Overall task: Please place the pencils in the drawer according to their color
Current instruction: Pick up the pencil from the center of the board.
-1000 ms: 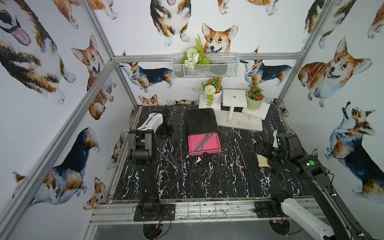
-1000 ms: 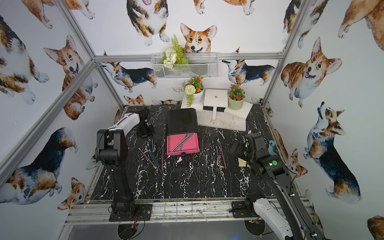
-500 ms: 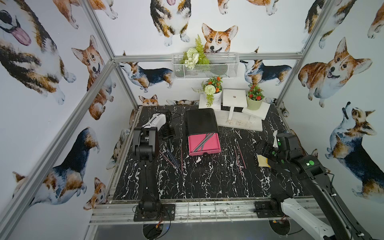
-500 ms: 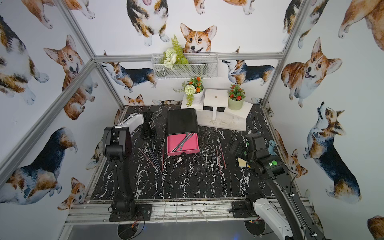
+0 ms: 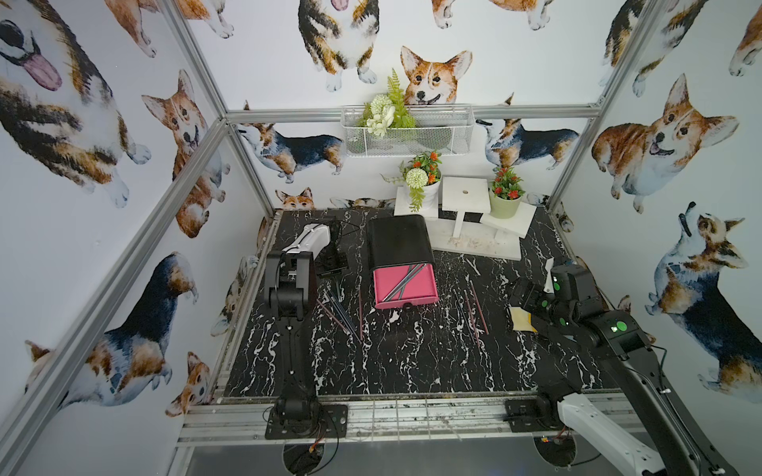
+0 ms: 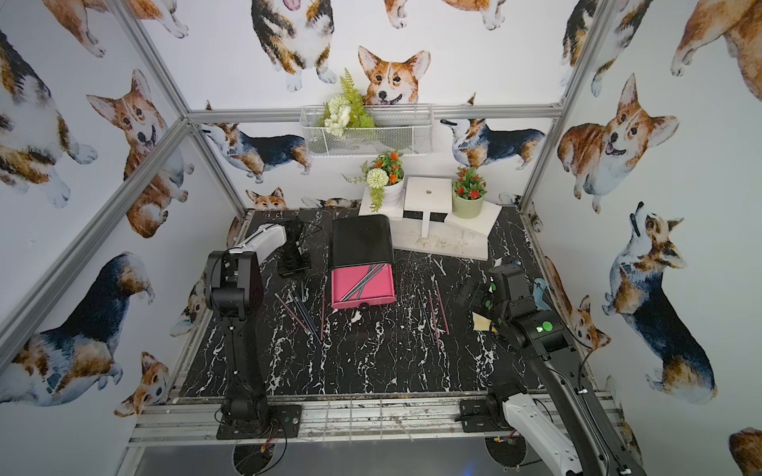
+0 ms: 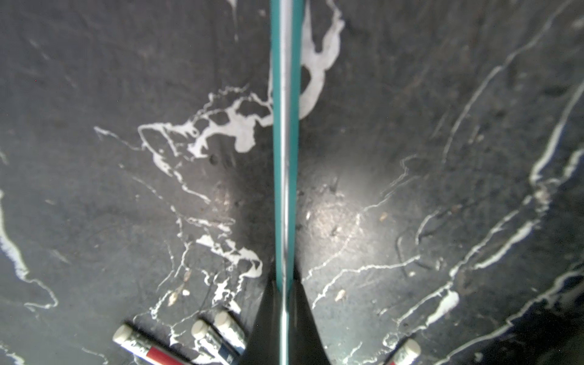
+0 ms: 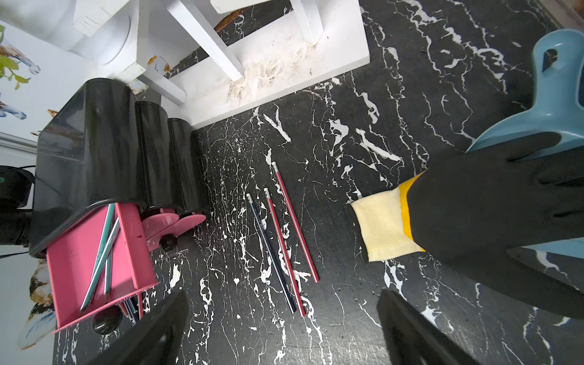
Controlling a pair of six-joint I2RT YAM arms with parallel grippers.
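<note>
The black marbled counter (image 5: 412, 362) is carrying a black cabinet (image 5: 398, 243), and its top pink drawer (image 5: 426, 290) is standing open toward the front. The left arm (image 5: 288, 296) is reaching down just left of the cabinet. The left jaws are pressing together on a green pencil (image 7: 284, 142), whose long axis is running straight out from between them, low over the counter. The right arm (image 5: 577, 305) is hanging near the counter's right edge, and the right jaws are standing wide apart, gripping nothing.

Several green pencils (image 5: 402, 282) are lying slantwise in the open drawer. Red and dark blue pencils (image 5: 336, 313) are lying fanned out on the counter left of the drawer. Right of it, one dark blue pencil (image 8: 271, 252) and two red pencils (image 8: 295, 221) are lying nearly parallel, front to back, erasers pointing toward the back.
</note>
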